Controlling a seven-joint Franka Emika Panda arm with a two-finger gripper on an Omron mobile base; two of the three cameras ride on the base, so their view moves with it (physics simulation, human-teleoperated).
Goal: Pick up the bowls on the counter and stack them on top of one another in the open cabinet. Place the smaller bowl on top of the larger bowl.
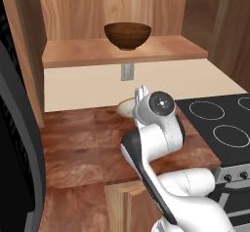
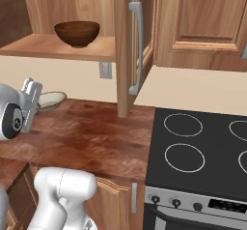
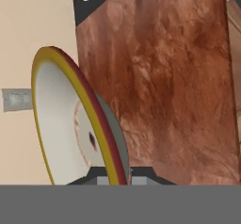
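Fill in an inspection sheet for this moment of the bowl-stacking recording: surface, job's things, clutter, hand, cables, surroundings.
Surface: reddish-brown wood-grain counter, bare.
Job's things: larger bowl, dark brown, sits upright on the shelf of the open cabinet. Smaller bowl, cream-white with a coloured rim, is held above the counter near the wall.
Clutter: nothing seen.
Hand: hand is shut on the smaller bowl's rim; fingers sit either side of the rim in the hand view.
Cables: nothing seen.
Surroundings: black stovetop with ring burners to the right, wall outlet under the shelf, open cabinet door.
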